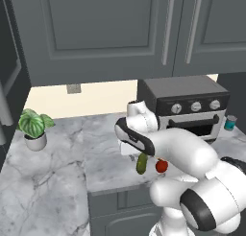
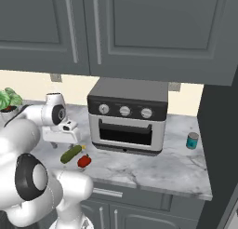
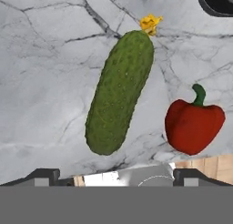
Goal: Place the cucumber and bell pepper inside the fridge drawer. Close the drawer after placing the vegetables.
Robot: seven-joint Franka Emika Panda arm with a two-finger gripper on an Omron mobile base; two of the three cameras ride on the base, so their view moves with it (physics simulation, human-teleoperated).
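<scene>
Near the counter's front edge, lying on grey-veined white marble counter point(image 2: 153, 170): dark green oblong cucumber point(image 3: 119, 91) with small yellow flower end, and just beside it, apart, glossy red bell pepper point(image 3: 193, 124) with green stem. Above both, hovering, white two-finger gripper point(image 2: 62, 140), jaws spread wide, nothing held. Farther back, dark grey toaster oven point(image 2: 128, 115) with three knobs; well to its side, small teal can point(image 2: 192, 140); far corner, potted green plant point(image 1: 33, 127)

Kitchen: dark grey upper cabinets point(image 2: 139, 32) with bar handles; cream backsplash point(image 1: 101, 97); grey-veined white marble counter point(image 2: 153, 170); grey toaster oven point(image 2: 128, 114) at its back edge; potted plant point(image 1: 33, 127).
</scene>
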